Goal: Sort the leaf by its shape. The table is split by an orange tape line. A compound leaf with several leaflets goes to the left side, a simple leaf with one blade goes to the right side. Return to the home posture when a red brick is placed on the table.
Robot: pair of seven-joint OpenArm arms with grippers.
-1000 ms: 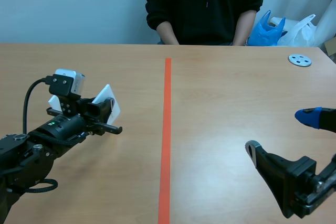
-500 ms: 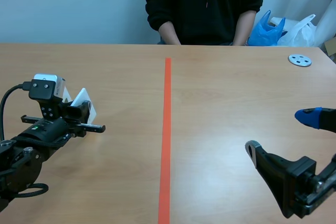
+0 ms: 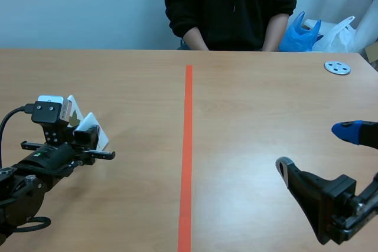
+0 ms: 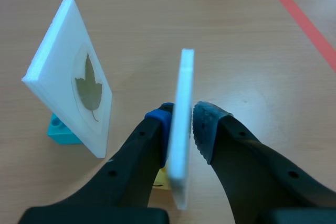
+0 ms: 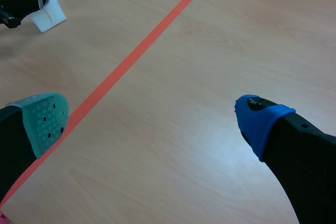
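Crossing wooden tabletop (image 3: 266, 116): one tape line (image 3: 187, 146). Two leaf plaques (image 4: 73, 93); my left pincer (image 4: 181, 124) pinched one, right pincer (image 5: 152, 118) stood spread.

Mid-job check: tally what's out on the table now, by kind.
White cards: 2, the leaf card and the held card in the left gripper
Base blocks: 2, cyan block, yellow block
Grey disc: 1
Total: 5
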